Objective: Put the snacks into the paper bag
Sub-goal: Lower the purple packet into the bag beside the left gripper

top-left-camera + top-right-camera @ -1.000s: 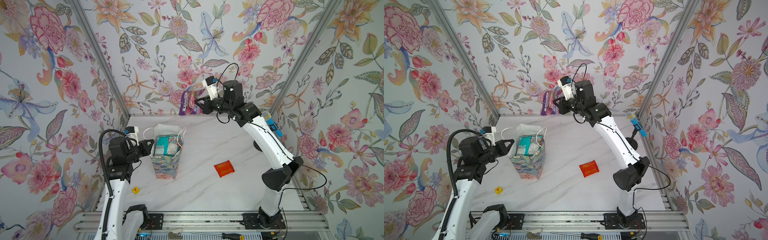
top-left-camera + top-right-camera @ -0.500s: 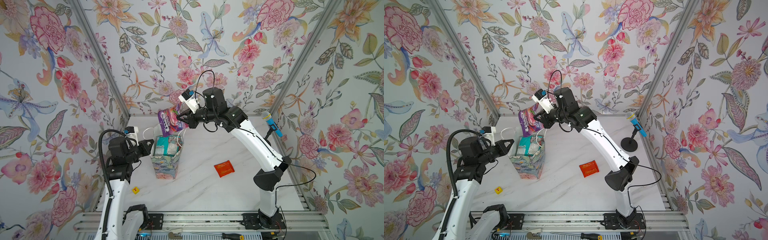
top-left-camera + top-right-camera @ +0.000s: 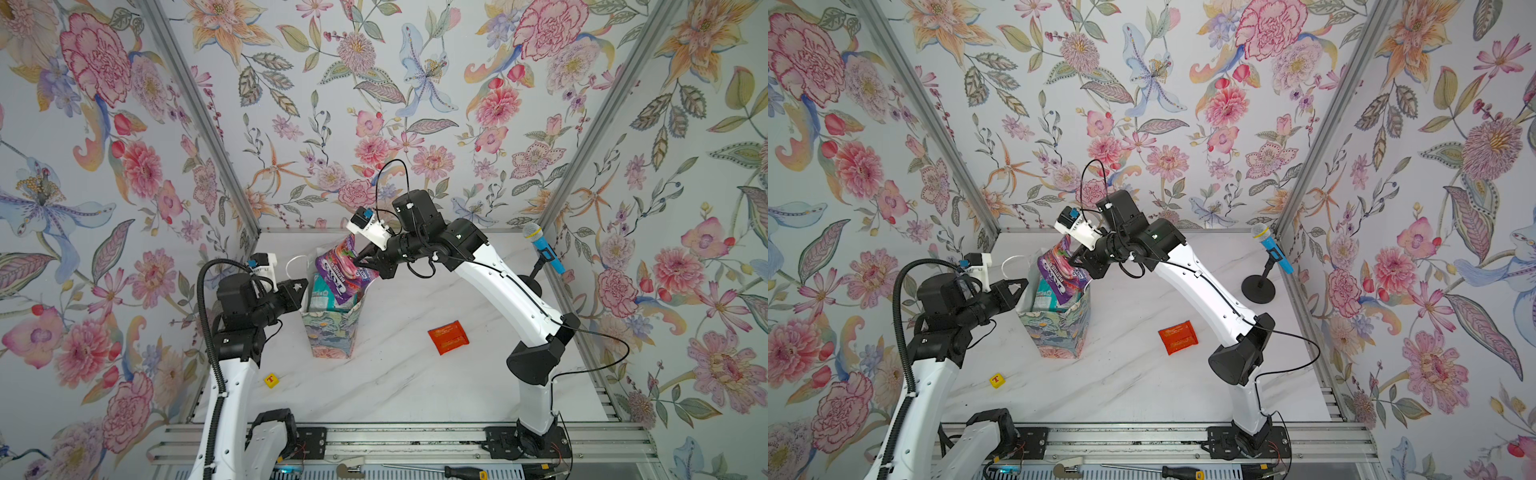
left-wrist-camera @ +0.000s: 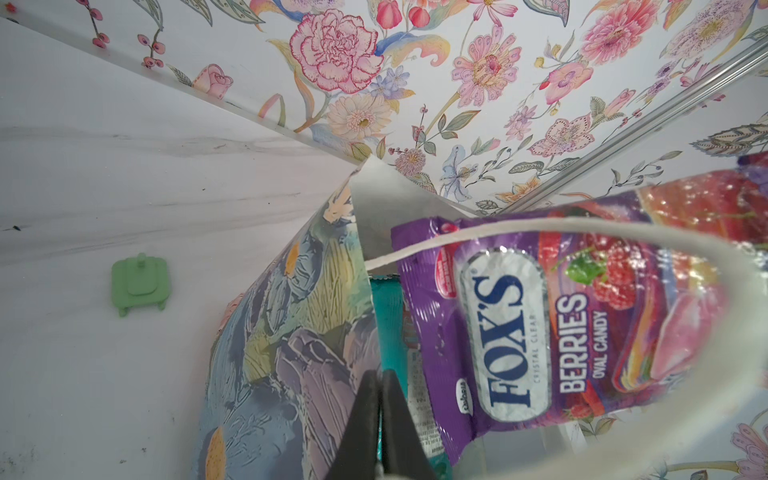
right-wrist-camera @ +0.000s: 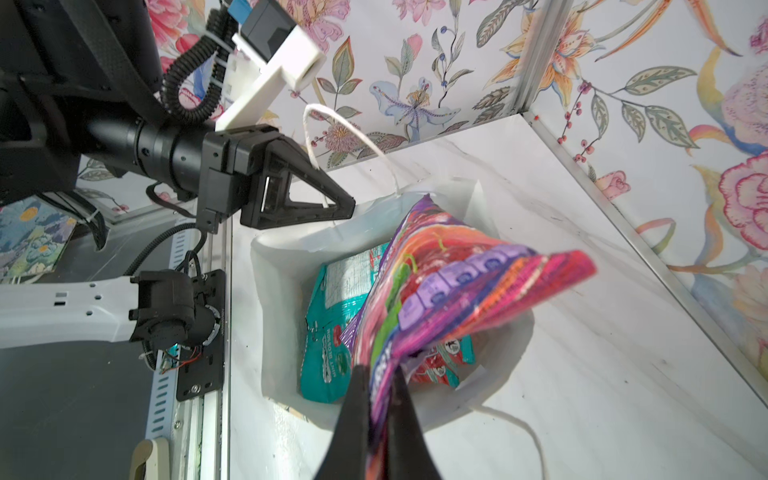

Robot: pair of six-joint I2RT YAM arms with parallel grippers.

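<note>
Surroundings: counter (image 3: 395,386) of white veined marble, walled in by flowered paper. Yellow cube (image 3: 271,380) with a red letter lies near the left arm, well apart from the bag (image 3: 332,336). Orange sachet (image 3: 449,336), flat and glossy, lies on the counter to the bag's right, clear of both arms. Blue microphone (image 3: 542,249) on a black stand occupies the far right corner. Small green piece (image 4: 139,284) shows on the counter in the left wrist view, beyond the bag.

Bag stands upright: stiff paper, painted flowers outside, white inside. One white cord handle (image 4: 582,226) loops in front of the purple packet (image 4: 519,332) in the left wrist view. Left tool (image 3: 302,286) is clamped narrow on the bag's rim on its own side. Right tool (image 3: 360,261) pinches the purple packet's crinkled top. The packet hangs tilted, lower end in the bag's mouth beside a teal packet (image 5: 332,316).
</note>
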